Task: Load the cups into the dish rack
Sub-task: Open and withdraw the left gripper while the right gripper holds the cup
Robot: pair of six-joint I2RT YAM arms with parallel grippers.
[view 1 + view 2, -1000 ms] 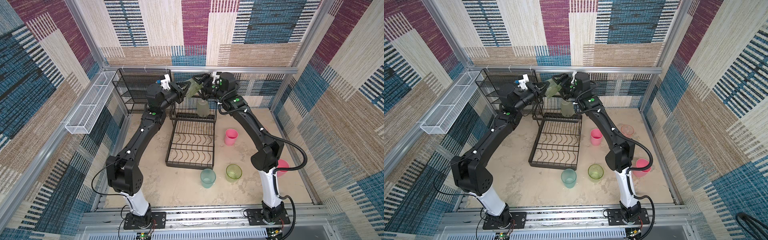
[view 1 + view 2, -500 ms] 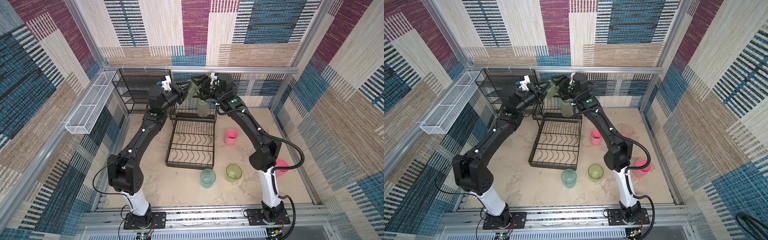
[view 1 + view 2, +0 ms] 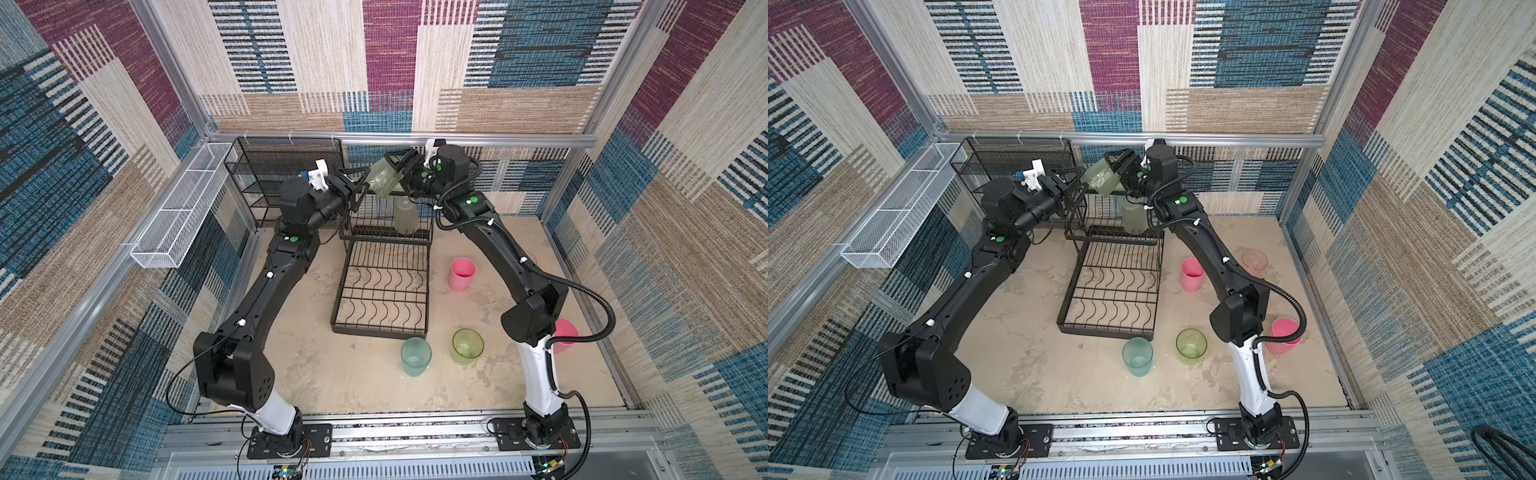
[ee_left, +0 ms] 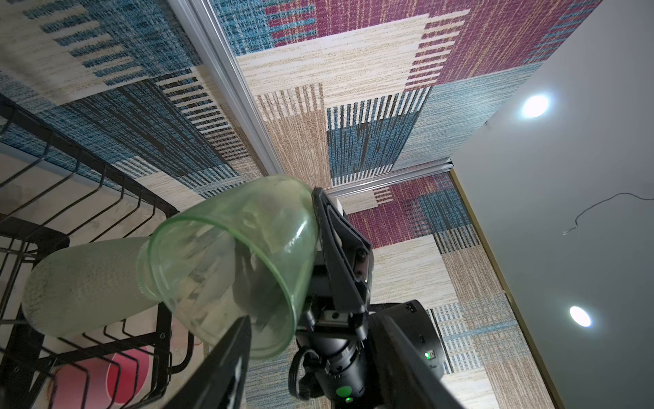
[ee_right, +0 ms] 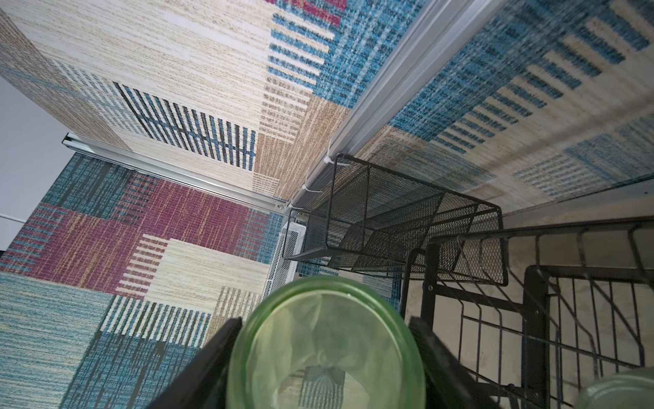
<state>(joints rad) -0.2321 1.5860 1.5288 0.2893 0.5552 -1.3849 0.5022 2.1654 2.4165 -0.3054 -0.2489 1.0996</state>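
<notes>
- Handover, as I read it, hung above the rack: the left tool (image 3: 365,183) stood spread beside the mouth of a translucent green plastic tumbler (image 3: 384,178), gripping nothing.
- Base end of that tumbler sat clenched in the right tool (image 3: 400,172), tilted in the air.
- Below, the black two-tier wire dish rack (image 3: 374,331) carried one frosted pale tumbler (image 3: 404,216), upside down on its raised shelf; its low tray held nothing.
- Upright on the worktop (image 3: 353,382) waited a frosted teal tumbler (image 3: 415,356), a yellow-green translucent tumbler (image 3: 467,346), an opaque pink tumbler (image 3: 462,274), a clear pink tumbler (image 3: 1255,260) and a second opaque pink tumbler (image 3: 1285,336) partly behind the right arm.
- By this count, one was loaded, one in hand, five to go.
</notes>
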